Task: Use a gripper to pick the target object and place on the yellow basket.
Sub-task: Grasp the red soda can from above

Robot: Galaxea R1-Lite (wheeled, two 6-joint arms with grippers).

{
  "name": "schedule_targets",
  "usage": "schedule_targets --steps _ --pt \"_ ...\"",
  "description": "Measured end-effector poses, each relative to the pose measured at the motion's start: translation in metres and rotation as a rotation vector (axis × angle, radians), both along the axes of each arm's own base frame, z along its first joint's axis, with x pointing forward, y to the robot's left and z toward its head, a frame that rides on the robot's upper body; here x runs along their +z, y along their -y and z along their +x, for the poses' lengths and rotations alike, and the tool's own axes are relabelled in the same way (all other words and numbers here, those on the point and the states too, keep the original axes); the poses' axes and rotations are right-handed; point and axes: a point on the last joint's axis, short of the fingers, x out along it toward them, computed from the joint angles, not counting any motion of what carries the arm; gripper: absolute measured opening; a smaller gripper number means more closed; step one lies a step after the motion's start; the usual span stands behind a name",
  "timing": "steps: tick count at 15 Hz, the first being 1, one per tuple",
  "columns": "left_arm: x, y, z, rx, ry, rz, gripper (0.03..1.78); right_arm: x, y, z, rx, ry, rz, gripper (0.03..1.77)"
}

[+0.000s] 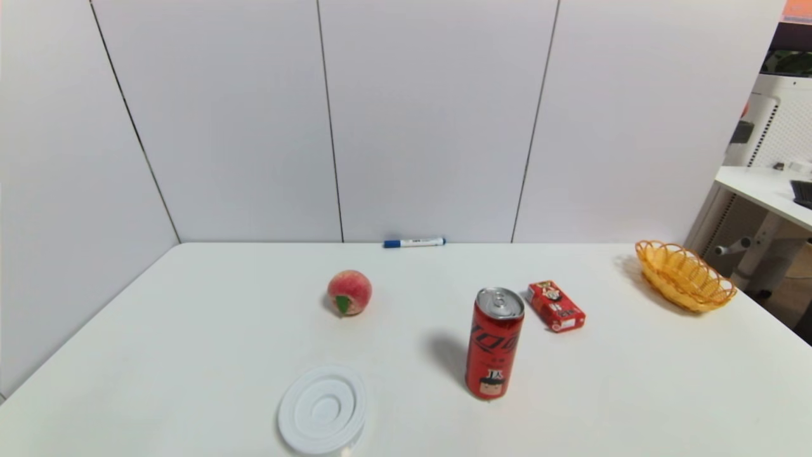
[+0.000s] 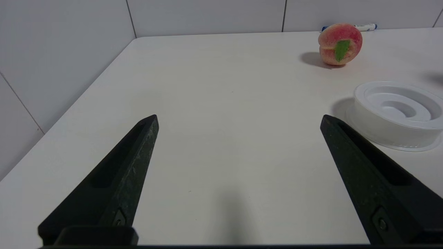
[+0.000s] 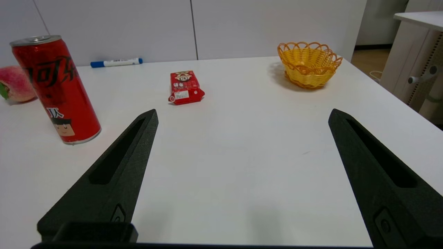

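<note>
A tall slim red drink can (image 1: 495,343) with a silver top stands upright near the middle of the white table (image 1: 190,330); the right wrist view shows this can (image 3: 59,88) too. The yellow basket (image 1: 685,275) sits empty at the far right of the table, and in the right wrist view that basket (image 3: 308,65) lies beyond the fingers. My right gripper (image 3: 242,116) is open over bare table near the front edge, well short of the can. My left gripper (image 2: 238,119) is open over the table's left part. Neither gripper shows in the head view.
A small flat red carton (image 1: 556,306) lies between can and basket. A peach (image 1: 349,292) sits left of the can, a white ridged disc (image 1: 323,409) near the front edge, a blue-capped marker (image 1: 413,242) by the back wall. Another desk (image 1: 767,190) stands beyond the right edge.
</note>
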Motion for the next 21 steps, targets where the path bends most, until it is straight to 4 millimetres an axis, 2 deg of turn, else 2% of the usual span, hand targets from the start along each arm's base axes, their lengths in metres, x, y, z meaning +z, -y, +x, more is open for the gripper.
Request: schedule_targets --steps 3,4,7,9,11,13,15,17,21 --pt "0.000 0.000 0.000 0.000 0.000 0.000 1.69 0.003 0.000 0.003 0.008 -0.022 -0.015 1.70" --pt "0.000 0.000 0.000 0.000 0.000 0.000 1.69 0.011 0.000 0.005 0.015 -0.034 -0.018 1.70" --pt "0.000 0.000 0.000 0.000 0.000 0.000 1.69 0.052 -0.001 0.019 0.106 -0.065 -0.035 1.70" --pt "0.000 0.000 0.000 0.000 0.000 0.000 1.69 0.086 -0.004 0.037 0.233 -0.092 -0.067 1.70" --pt "0.000 0.000 0.000 0.000 0.000 0.000 1.69 0.116 -0.014 0.060 0.408 -0.123 -0.103 1.70" --pt "0.000 0.000 0.000 0.000 0.000 0.000 1.69 0.131 -0.031 0.082 0.545 -0.178 -0.134 1.70" --pt "0.000 0.000 0.000 0.000 0.000 0.000 1.69 0.135 -0.053 0.106 0.636 -0.262 -0.178 1.70" --pt "0.000 0.000 0.000 0.000 0.000 0.000 1.69 0.131 -0.073 0.129 0.680 -0.351 -0.223 1.70" --pt "0.000 0.000 0.000 0.000 0.000 0.000 1.69 0.107 -0.109 0.173 0.710 -0.532 -0.285 1.70"
